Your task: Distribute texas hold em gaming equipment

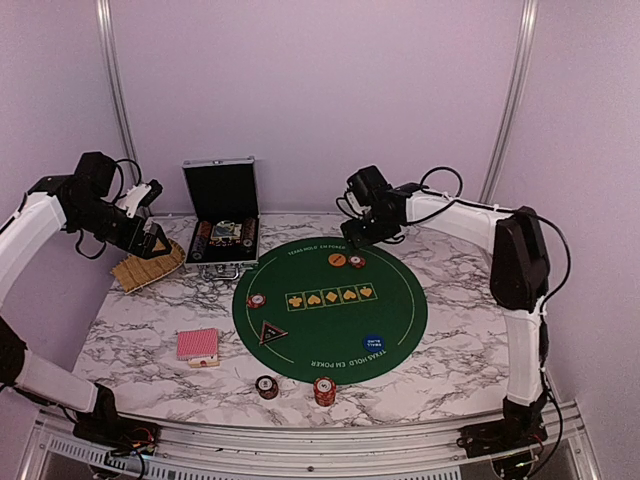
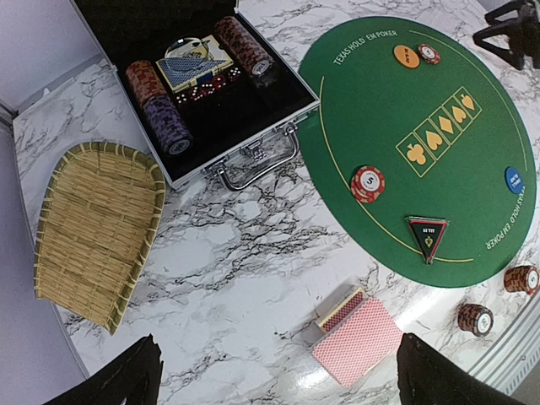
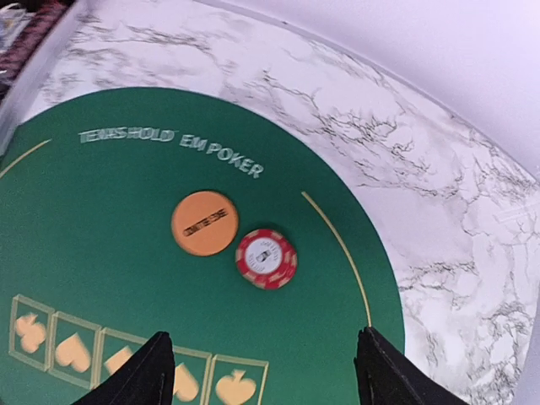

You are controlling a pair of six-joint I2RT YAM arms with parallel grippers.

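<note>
Now the right gripper (image 3: 263, 371) hangs with its fingers spread and empty over the twelve o'clock edge of the green mat (image 3: 101, 253), where a red-white chip (image 3: 266, 258) lies just beside an orange button (image 3: 204, 223). A second chip (image 1: 257, 300) sits at nine o'clock, a black triangle (image 1: 272, 332) at seven, a blue button (image 1: 374, 343) at five. Two chip stacks (image 1: 324, 391) stand off the mat near six. Red-backed cards (image 1: 198, 345) lie past eight. The left gripper (image 1: 155, 243), spread wide and empty, hovers over a woven tray (image 1: 150, 268).
</note>
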